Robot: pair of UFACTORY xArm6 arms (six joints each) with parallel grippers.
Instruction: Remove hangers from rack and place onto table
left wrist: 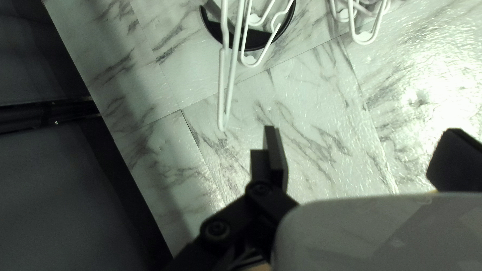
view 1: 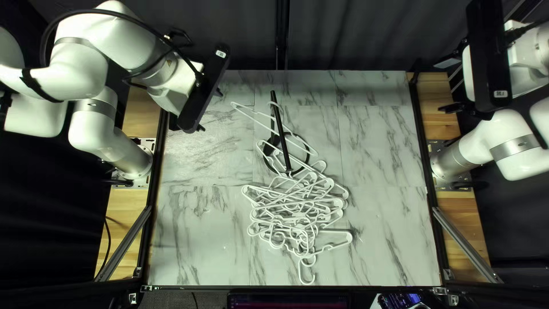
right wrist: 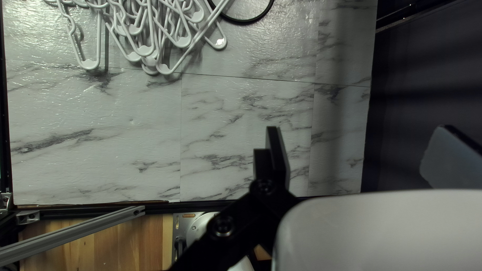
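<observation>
Hangers (view 1: 295,214) lie in a tangled white heap on the bench (view 1: 383,229), on the near side of the black rack (view 1: 279,126), overlapping one another; one hook pokes out toward the near edge. More white hangers show around the rack's pole, crossing it in the top left view; which of them hang on it, I cannot tell.

The left tool (view 1: 210,110) is up beyond the bench's left part, tilted, its fingers spread wide with nothing gripped. In its wrist view, the end of one hanger (left wrist: 222,118) points toward it, apart from the fingers, with the rack's round base farther ahead.

The right tool (view 1: 441,86) is raised at the bench's right side, also wide and holding nothing, well apart from the heap.
</observation>
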